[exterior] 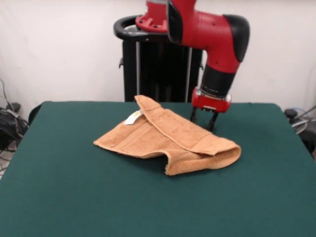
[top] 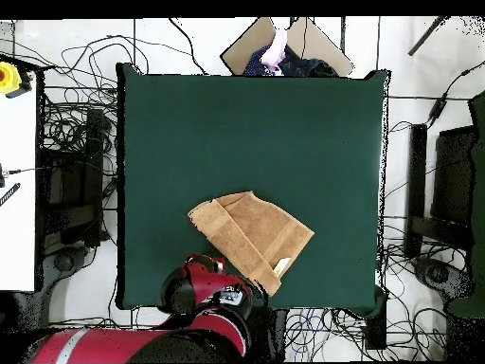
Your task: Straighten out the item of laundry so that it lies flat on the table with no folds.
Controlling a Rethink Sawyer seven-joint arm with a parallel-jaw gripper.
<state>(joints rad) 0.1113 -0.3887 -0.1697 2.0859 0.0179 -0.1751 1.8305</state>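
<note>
Terry-cloth towel [exterior: 165,139] lies toward the robot's side of the green table [exterior: 64,197], one band folded diagonally over the rest — so not yet flat. Gripper [exterior: 203,120], fingers parted and empty, hangs just behind the doubled end, probably to take it.

A robotics lab: a red and black robot arm [exterior: 212,37] on a black pedestal [exterior: 160,64] stands behind a wide dark green felt-topped desk [exterior: 74,197], against a bare white wall [exterior: 59,44]. Tangled black cables [top: 71,133] cover the pale floor around it.
</note>
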